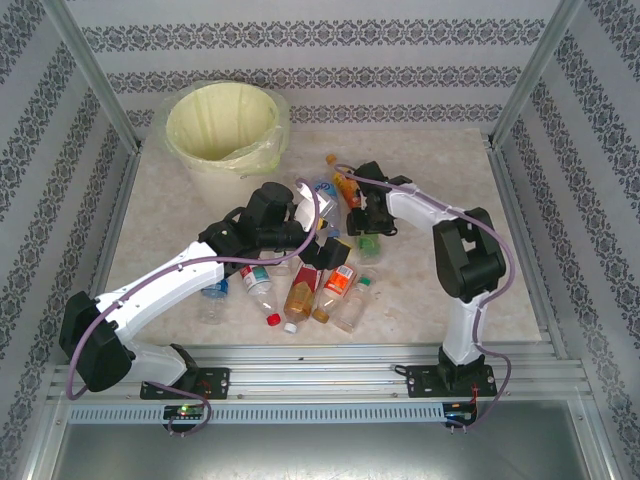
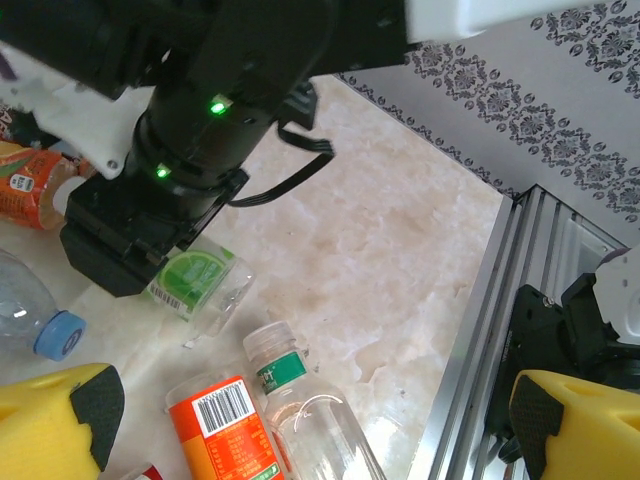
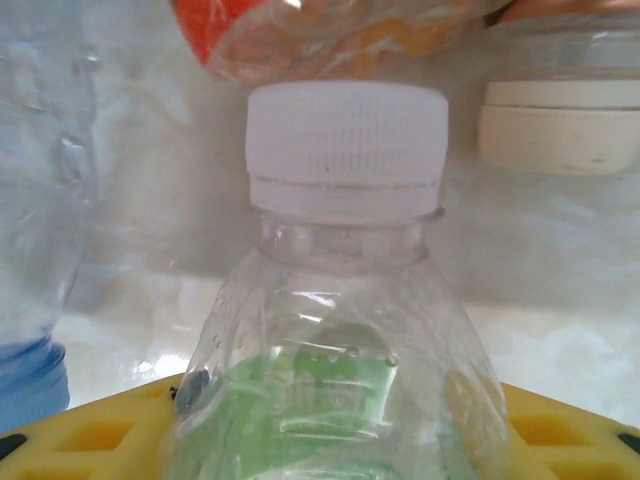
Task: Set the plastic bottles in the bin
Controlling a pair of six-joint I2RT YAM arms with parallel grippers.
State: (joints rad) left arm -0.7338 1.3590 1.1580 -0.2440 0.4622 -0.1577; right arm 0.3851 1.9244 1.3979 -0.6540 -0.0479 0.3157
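Note:
The bin [image 1: 222,125], a big white bucket with a pale yellow liner, stands at the back left. Several plastic bottles [image 1: 300,285] lie in a cluster mid-table. My right gripper [image 1: 368,232] is low over a green-labelled bottle [image 3: 345,300] with a white cap. Its yellow fingers [image 3: 90,430] press both sides of that bottle, which lies on the table [image 2: 195,280]. My left gripper [image 2: 320,430] stands wide open above an orange-labelled bottle [image 2: 225,430] and a clear bottle [image 2: 300,400] with a green neck band, touching neither.
A blue-capped bottle [image 2: 30,320] lies just behind my left gripper. An orange bottle [image 1: 345,188] lies behind the right gripper. The aluminium rail [image 1: 330,360] runs along the near edge. Patterned walls and metal posts [image 1: 95,75] close in the table.

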